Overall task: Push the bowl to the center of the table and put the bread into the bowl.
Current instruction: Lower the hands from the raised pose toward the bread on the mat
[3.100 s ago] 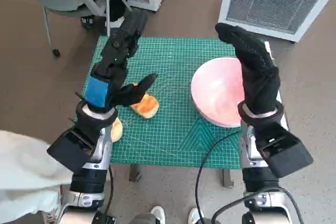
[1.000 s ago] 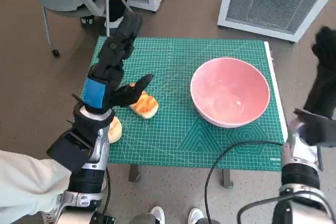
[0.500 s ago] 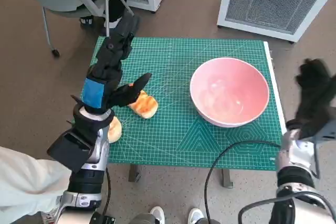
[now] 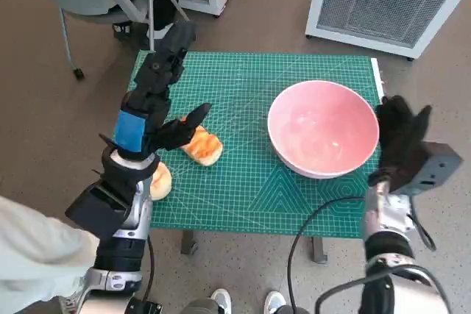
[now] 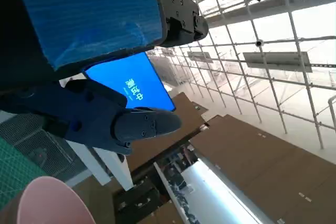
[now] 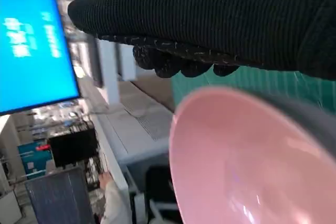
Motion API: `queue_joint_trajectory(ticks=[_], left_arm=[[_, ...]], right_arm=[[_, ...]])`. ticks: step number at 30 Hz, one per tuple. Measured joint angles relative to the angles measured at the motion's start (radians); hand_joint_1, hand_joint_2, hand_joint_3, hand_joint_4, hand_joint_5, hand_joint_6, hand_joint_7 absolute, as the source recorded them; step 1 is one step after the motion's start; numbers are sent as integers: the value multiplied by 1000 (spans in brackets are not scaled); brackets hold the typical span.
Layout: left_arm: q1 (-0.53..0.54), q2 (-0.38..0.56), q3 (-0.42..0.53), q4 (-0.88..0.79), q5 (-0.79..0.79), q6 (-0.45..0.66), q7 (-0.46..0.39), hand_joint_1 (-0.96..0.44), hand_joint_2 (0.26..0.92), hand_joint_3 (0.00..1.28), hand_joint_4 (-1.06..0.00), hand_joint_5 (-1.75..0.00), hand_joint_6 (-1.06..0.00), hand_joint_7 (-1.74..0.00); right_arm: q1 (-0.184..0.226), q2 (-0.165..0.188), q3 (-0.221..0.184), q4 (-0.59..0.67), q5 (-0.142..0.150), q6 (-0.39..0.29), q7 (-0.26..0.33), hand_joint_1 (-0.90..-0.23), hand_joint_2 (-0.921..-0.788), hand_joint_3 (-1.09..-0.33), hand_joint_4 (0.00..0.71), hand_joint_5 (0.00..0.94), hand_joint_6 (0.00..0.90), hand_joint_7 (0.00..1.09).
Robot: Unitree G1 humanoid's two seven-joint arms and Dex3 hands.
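We observe the pink bowl [image 4: 323, 129] standing upright on the right half of the green cutting mat [image 4: 250, 182], off the mat's middle. The right hand [image 4: 399, 141] sits just beside the bowl's outer rim at the table's right edge, fingers spread and holding nothing; whether it touches the rim we cannot tell. The bread [image 4: 202, 146] lies on the mat's left half, well apart from the bowl. The left hand [image 4: 151, 112] hangs over it with fingers extended and apart, gripping nothing; its thumb reaches over the bread's far end. We note a second roll [image 4: 161, 181] near the mat's front left edge, partly hidden by the left forearm.
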Motion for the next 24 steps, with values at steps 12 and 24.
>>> queue_joint_trajectory(ticks=[12,24], left_arm=[[12,10,1,-13,0,2,0,-397,921,386,-225,0,-302,-44],[38,24,9,-31,0,4,0,-403,921,392,-208,0,-305,-39]], right_arm=[[-60,79,-107,9,125,101,92,-453,-921,-821,218,1,34,631],[-150,137,-175,12,185,157,110,-442,-921,-879,167,4,0,698]])
